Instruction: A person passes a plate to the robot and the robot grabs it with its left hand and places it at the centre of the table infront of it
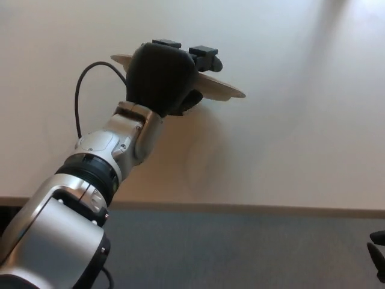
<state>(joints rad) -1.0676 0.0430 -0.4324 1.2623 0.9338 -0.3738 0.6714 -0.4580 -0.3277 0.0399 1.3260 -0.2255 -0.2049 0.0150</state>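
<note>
Left hand (163, 77) sits in the upper centre-left of the frame, back of the palm toward the camera. It is clamped on the plate (225, 90): two fingers (204, 53) lie over the top of the rim, with the thumb side tucked under and mostly hidden by the palm.

Plate is cream, seen nearly edge-on, steeply tilted. Its rim sticks out on both sides of the hand, a short stretch to the left and a longer one to the right, ending right of centre. Can't tell whether the plate touches the table (289, 150) or sits just above it; a soft shadow lies on the tabletop under and below the plate.

Left arm (90, 174) runs diagonally from the lower left corner up to the hand. A black cable (78, 108) loops off the wrist on the left side.

Table fills most of the frame, pale beige, with its near edge running across the lower third. Grey floor (240, 253) lies below that edge.

Right hand (379, 256): only a dark sliver at the lower right edge, too little showing to tell its state.
</note>
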